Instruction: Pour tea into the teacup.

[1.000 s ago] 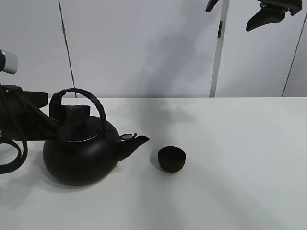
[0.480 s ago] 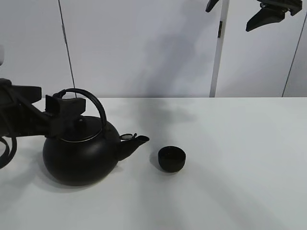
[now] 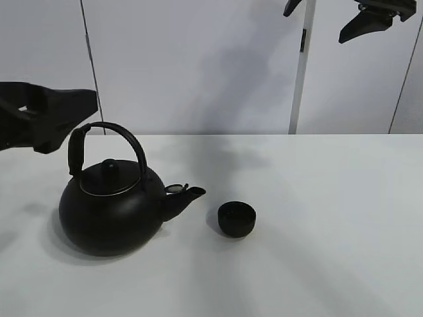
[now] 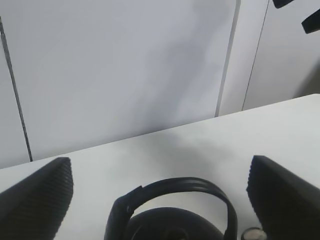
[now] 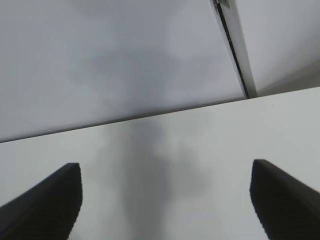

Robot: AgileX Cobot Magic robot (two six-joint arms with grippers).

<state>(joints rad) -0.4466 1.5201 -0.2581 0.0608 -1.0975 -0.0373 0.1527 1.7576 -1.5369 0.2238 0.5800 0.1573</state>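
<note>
The black kettle [image 3: 111, 212] stands on the white table [image 3: 317, 251] at the left, with its arched handle [image 3: 109, 132] up and its spout [image 3: 185, 197] toward the teacup. The small black teacup [image 3: 236, 219] stands just right of the spout, apart from it. My left gripper [image 3: 69, 122] is open and empty, above and left of the handle. In the left wrist view its fingers [image 4: 35, 197] stand wide either side of the handle [image 4: 175, 187], not touching it. My right gripper [image 3: 316, 25] is open and empty, high at the top right. Its fingers [image 5: 42, 200] frame bare table.
A white panelled wall [image 3: 198, 66] with a vertical post [image 3: 299, 72] rises behind the table's far edge. The table surface [image 5: 165, 165] runs on to the right of the teacup.
My left gripper was at the kettle's handle a second ago. It has drawn back to the left and risen clear of it. The kettle, the teacup and the right arm have not moved.
</note>
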